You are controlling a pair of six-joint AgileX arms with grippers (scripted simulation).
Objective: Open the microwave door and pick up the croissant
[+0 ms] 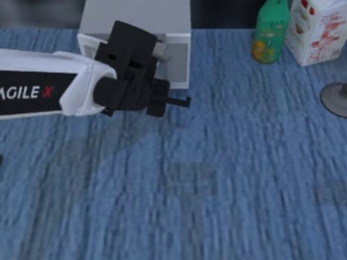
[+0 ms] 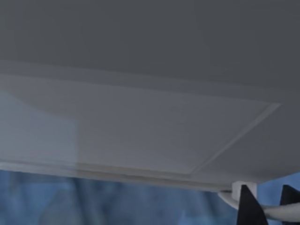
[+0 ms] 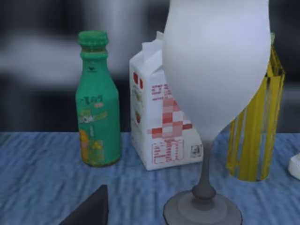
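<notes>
The grey microwave (image 1: 141, 16) stands at the back of the table, left of centre. My left arm reaches across its front, and my left gripper (image 1: 181, 101) sits just in front of the lower right of that face. In the left wrist view the microwave door (image 2: 140, 126) fills the picture, its translucent window framed in light grey. The door's white handle (image 2: 240, 186) runs between the two dark fingertips (image 2: 247, 208) of my left gripper (image 2: 266, 199), which stands open around it. The croissant is hidden.
At the back right stand a green bottle (image 1: 270, 30) and a red-and-white carton (image 1: 317, 30). A wine glass (image 3: 213, 70) rises close in front of my parked right gripper (image 3: 93, 208), its base (image 1: 335, 98) at the table's right edge. A yellow bottle (image 3: 255, 136) stands behind it.
</notes>
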